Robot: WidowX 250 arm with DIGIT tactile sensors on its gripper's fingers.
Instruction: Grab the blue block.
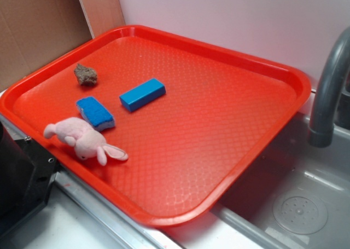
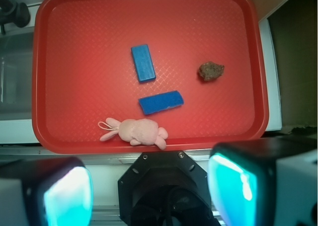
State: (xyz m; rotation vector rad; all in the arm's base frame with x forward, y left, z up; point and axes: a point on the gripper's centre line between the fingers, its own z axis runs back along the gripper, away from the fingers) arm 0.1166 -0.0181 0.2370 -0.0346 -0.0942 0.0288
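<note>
The blue block [image 1: 142, 94] [image 2: 143, 63] is a flat-faced solid-blue bar lying in the left middle of the red tray [image 1: 229, 123] [image 2: 89, 32]. Just beside it lies the blue sponge [image 1: 95, 113] [image 2: 161, 102], rounded, with a pale underside. In the wrist view my gripper [image 2: 149, 191] hangs high above the robot's base, short of the tray's near rim and well away from the block. Its two fingers stand far apart with teal pads [image 2: 67, 198], and nothing is between them. The exterior view does not show the gripper.
A pink plush bunny [image 1: 82, 142] [image 2: 136, 131] lies at the tray's near rim, and a brown rock [image 1: 86, 74] [image 2: 211, 70] towards the middle of one short side. The black robot base [image 2: 164, 191] [image 1: 22, 172] sits by that rim. A grey faucet [image 1: 328, 90] and sink [image 1: 295, 205] border the tray's other side.
</note>
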